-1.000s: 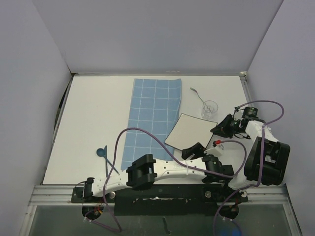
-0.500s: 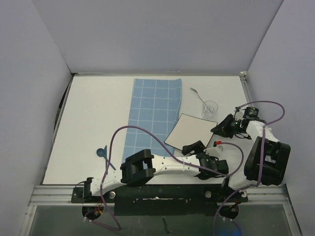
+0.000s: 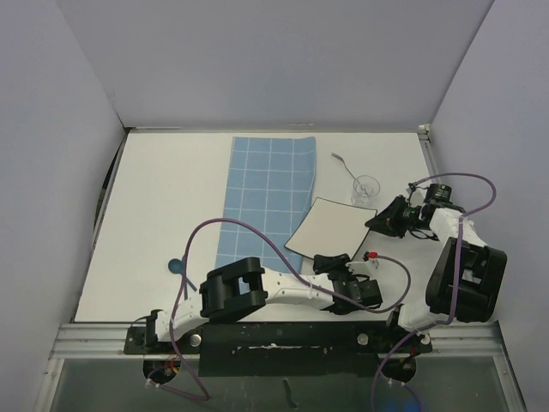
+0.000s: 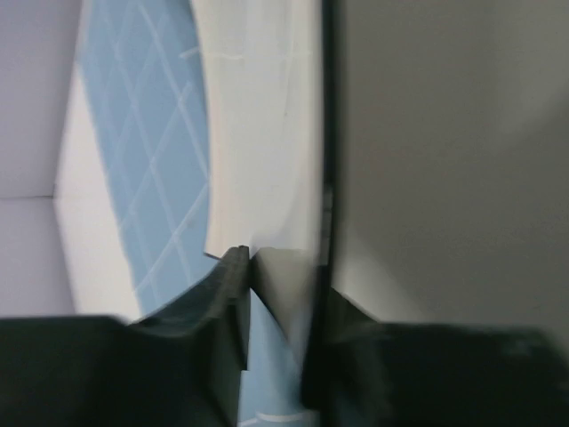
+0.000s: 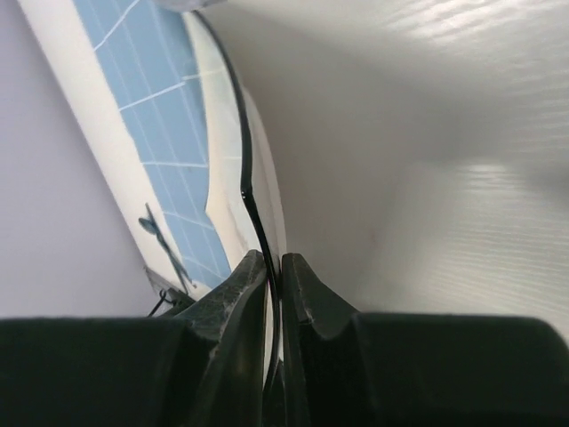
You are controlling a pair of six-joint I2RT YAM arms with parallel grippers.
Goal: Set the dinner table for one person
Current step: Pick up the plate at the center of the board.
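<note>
On the white dinner table (image 3: 163, 197) lies a square cream plate (image 3: 330, 225) with a black rim, its left corner over the blue gridded mat (image 3: 268, 193). My left gripper (image 3: 333, 260) is at the plate's near corner. In the left wrist view the left gripper (image 4: 280, 271) is shut on the plate (image 4: 267, 133), though the picture is blurred. My right gripper (image 3: 380, 221) holds the right corner. In the right wrist view the right gripper (image 5: 273, 260) is shut, with the black rim of the plate (image 5: 227, 178) between its fingers.
A clear glass (image 3: 366, 189) stands just behind the plate's right corner, and a metal spoon (image 3: 343, 163) stands in it. A blue utensil (image 3: 180, 266) lies at the near left. Grey walls close in three sides, and a black rail runs along the near edge.
My left gripper has slid left and forward onto the plate's near corner and its jaws have closed. The right gripper keeps its hold on the plate.
</note>
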